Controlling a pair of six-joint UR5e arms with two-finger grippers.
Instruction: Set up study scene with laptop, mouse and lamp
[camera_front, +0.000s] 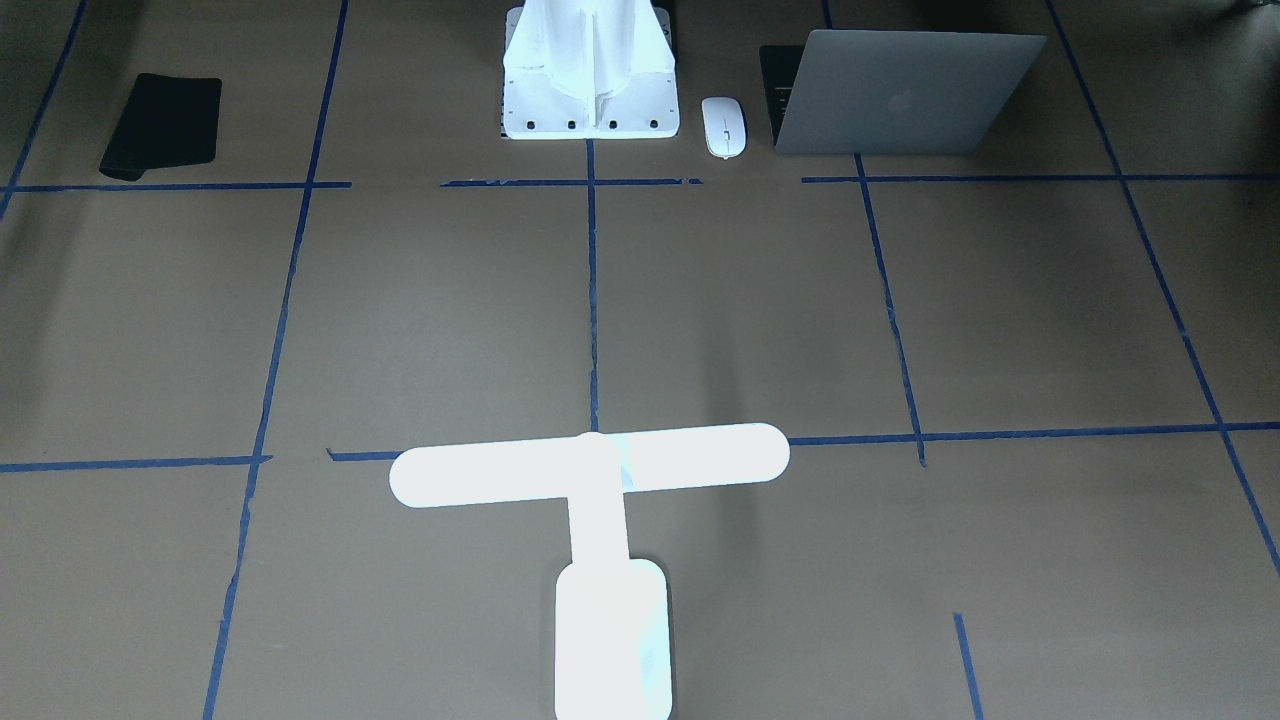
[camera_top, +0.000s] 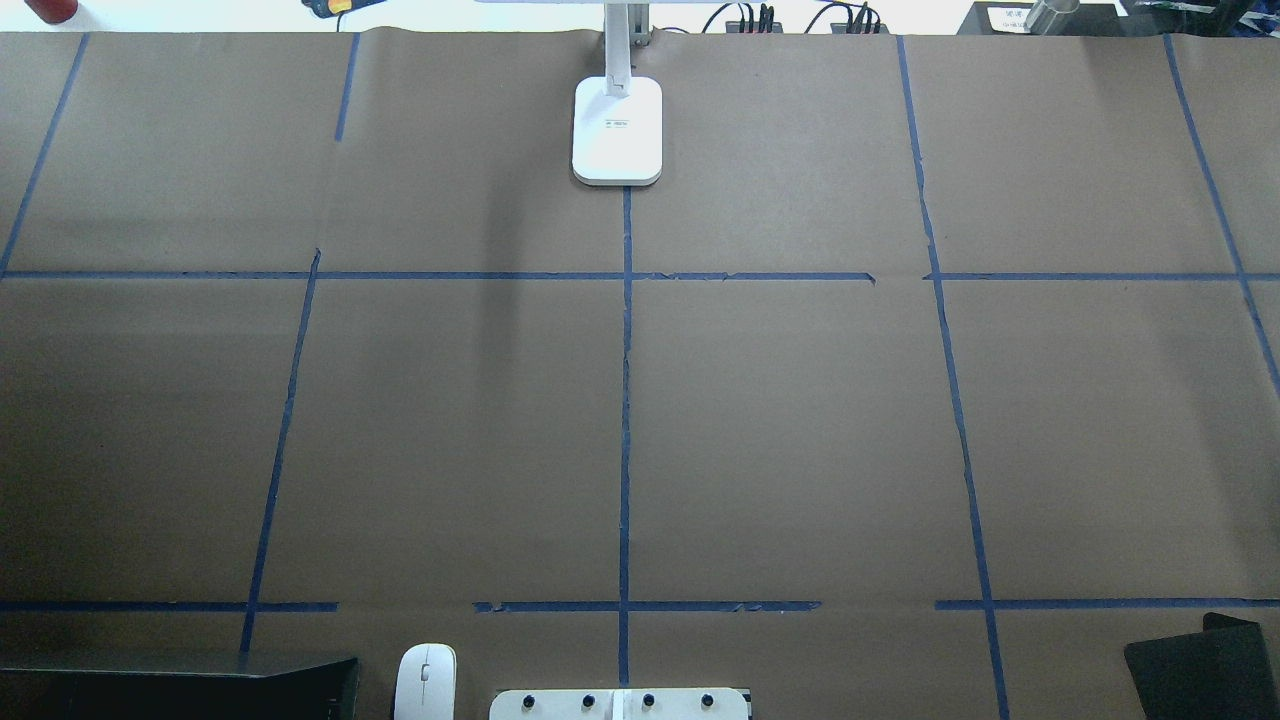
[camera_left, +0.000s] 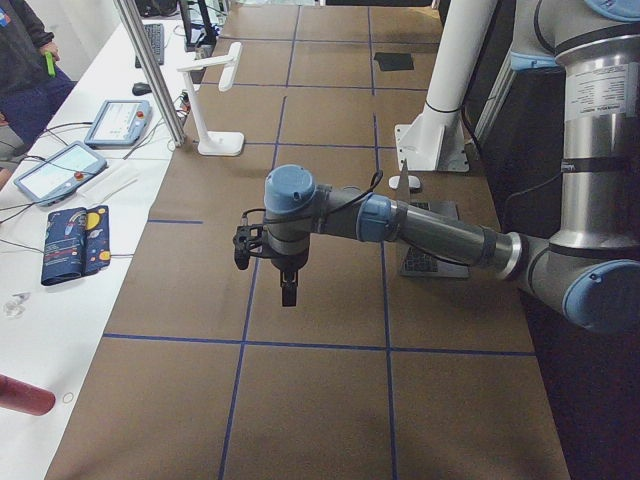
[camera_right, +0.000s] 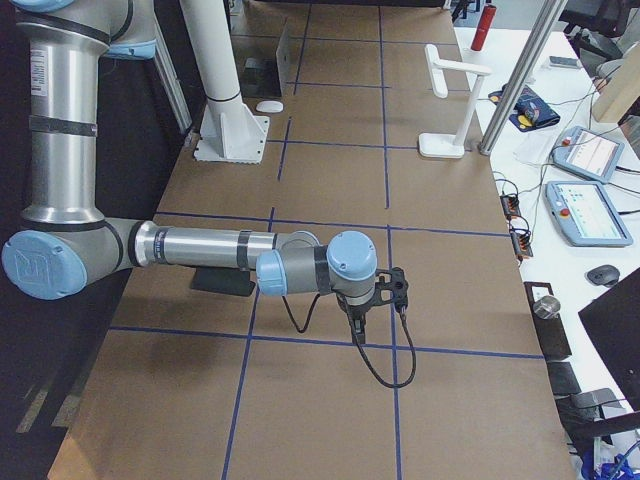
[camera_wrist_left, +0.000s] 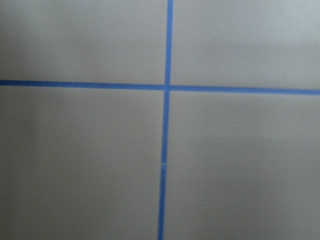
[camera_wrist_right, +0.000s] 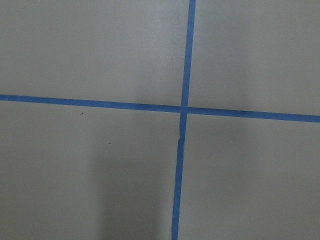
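Along the robot-side edge of the table (camera_front: 750, 320): laptop (camera_front: 900, 95) and mouse (camera_front: 724, 126) untouched, lamp (camera_front: 590, 470) unlit at the far side.

Front-facing view: laptop part-open, long axis parallel to the edge, on the robot's left of the white pedestal (camera_front: 590, 90); mouse just beside it, between the two. Overhead view: lamp base at the far edge, on the centre line. Left side view: left gripper (camera_left: 288, 296) hangs over mid-table, fingers down, open; the laptop lies behind it, toward the robot's base, partly hidden by the left arm (camera_left: 440, 235). Right side view: right gripper (camera_right: 355, 322) likewise over mid-table, open, well apart from the laptop. Wrist views: only tape lines (camera_wrist_left: 167, 87). Judgement: left arm is nearer; a pull-back toward the base precedes any grasp.
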